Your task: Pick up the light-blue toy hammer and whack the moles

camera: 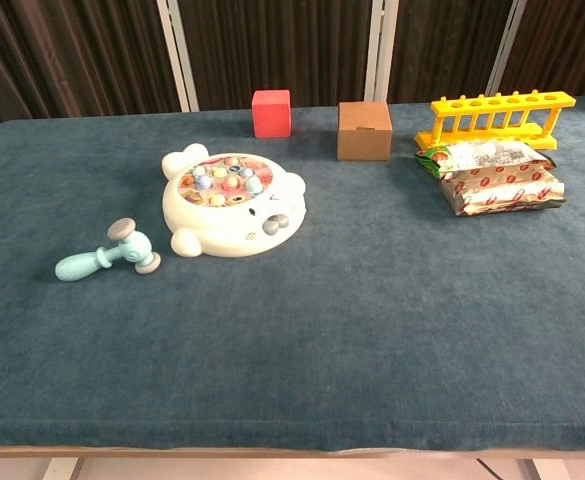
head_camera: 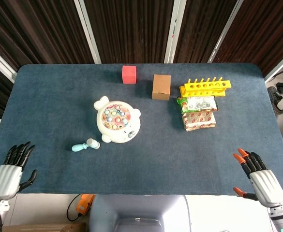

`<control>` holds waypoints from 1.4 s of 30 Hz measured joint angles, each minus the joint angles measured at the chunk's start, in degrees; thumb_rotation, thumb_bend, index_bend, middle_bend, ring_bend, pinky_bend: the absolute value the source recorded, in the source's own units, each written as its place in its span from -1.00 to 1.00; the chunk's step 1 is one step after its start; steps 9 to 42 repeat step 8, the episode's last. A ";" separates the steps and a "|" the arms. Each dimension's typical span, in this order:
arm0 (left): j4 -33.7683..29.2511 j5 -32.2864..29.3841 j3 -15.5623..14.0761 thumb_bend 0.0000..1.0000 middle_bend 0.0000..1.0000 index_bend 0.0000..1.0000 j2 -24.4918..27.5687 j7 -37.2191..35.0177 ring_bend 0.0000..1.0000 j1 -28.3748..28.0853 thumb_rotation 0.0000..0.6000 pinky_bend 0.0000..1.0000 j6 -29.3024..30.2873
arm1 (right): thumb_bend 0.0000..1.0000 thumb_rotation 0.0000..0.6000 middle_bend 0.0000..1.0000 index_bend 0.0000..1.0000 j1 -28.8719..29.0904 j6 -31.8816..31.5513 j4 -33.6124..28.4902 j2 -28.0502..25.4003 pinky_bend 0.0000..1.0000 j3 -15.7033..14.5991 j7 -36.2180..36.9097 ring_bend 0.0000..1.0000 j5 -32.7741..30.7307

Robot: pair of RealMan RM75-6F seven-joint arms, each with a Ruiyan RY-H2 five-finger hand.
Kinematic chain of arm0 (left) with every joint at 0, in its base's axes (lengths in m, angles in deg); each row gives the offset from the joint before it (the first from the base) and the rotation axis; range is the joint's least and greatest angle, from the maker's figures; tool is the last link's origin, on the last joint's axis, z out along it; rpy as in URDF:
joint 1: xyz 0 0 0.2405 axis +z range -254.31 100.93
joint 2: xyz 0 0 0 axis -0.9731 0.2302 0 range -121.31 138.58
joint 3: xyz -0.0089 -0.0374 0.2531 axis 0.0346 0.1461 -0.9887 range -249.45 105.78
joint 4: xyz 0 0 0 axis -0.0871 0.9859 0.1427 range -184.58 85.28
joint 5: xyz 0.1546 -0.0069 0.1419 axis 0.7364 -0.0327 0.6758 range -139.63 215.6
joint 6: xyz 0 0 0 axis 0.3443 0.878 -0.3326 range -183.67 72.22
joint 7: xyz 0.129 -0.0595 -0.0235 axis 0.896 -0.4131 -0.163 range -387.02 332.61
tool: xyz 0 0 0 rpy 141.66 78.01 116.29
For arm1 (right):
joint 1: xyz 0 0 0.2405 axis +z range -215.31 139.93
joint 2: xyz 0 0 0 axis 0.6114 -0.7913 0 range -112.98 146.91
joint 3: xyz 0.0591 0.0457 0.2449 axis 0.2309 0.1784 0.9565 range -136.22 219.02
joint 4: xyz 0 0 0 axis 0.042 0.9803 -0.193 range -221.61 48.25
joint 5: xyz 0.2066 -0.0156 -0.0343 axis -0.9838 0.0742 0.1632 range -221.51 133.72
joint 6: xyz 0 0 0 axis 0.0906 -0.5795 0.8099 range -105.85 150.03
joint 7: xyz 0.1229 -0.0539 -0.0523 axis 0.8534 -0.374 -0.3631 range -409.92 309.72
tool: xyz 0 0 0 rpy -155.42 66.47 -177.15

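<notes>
My left hand (head_camera: 8, 171) hung at the near edge of the dark blue cloth-covered surface (head_camera: 180, 150), fingers spread and straight, holding nothing. My right hand (head_camera: 260, 179) was at the near edge on its own side, fingers likewise apart and empty. The light-blue plastic toy hammer (camera: 107, 258) lay flat on the surface, about level with my left hand's fingertips and inward of them, apart from both hands. Its grey-capped head pointed toward the white bear-shaped whack-a-mole toy with coloured pegs (camera: 230, 200) and sat just beside that toy's near paw; its rounded handle end lay nearer to me.

I judged the hammer light, hollow and stiff, smooth enough to roll or slide on the cloth if nudged. The handle looked short and thick, so I reckoned the best hold was around its middle, fingers wrapped from above and thumb below, leaving the head free to swing down on the pegs.
</notes>
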 measured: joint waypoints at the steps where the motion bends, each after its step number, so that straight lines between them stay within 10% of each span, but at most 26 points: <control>1: 0.08 0.20 -0.36 -0.17 -1.00 -1.00 0.22 -0.20 -1.00 0.95 1.00 -1.00 0.80 | -0.57 1.00 -1.00 -1.00 -0.08 0.10 -0.28 0.00 -1.00 0.08 -0.73 -1.00 -0.25; 42: -0.34 1.88 -1.80 -0.17 -1.00 -1.00 2.85 -4.48 -1.00 1.16 1.00 -1.00 -2.78 | -0.56 1.00 -1.00 -1.00 -0.92 -0.61 -0.81 -0.02 -1.00 0.28 -2.23 -1.00 -0.34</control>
